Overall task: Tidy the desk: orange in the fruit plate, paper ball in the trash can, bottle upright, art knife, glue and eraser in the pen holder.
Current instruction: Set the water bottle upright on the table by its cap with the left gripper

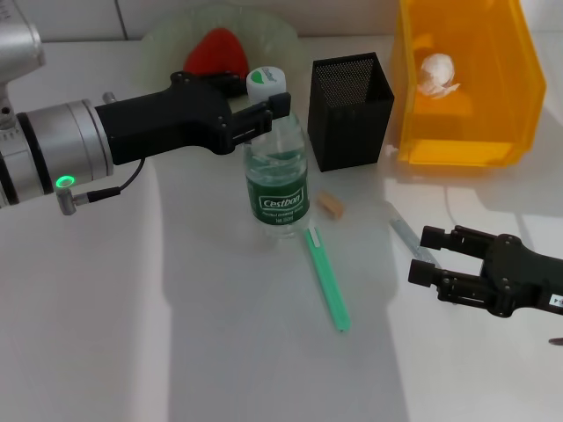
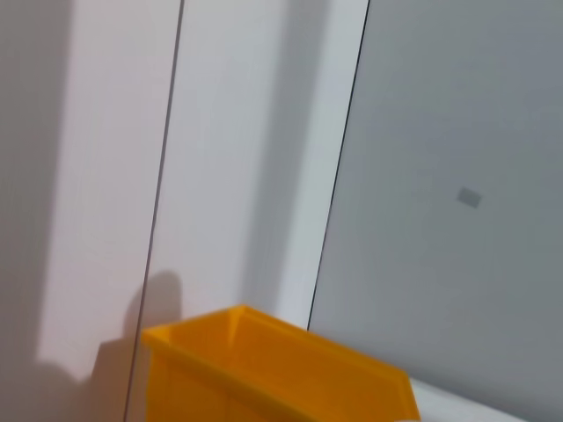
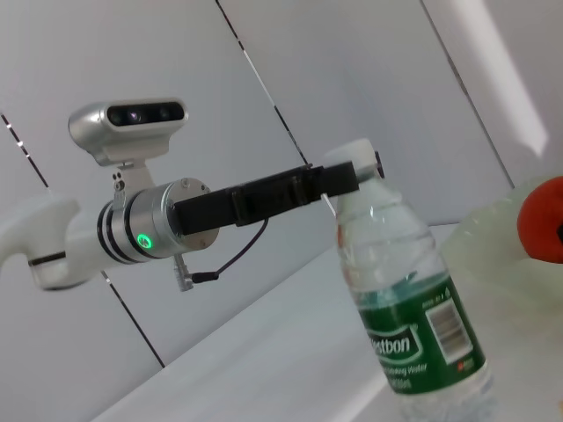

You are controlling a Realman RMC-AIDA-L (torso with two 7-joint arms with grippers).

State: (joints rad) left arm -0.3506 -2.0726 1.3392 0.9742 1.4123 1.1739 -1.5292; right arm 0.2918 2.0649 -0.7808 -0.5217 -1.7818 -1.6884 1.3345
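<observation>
1. Bottle (image 1: 277,180) is held upright, just left of the pen holder (image 1: 352,110).
2. Left hand (image 1: 259,110) is closed on the bottle's neck below the cap.
3. Right hand (image 1: 431,255) hovers over the right side of the table, fingers apart, holding nothing.
4. Orange (image 1: 215,50) lies in the plate (image 1: 264,31); paper ball (image 1: 437,72) in the can (image 1: 466,79).
5. Eraser (image 1: 332,206) lies beside the bottle.
</observation>
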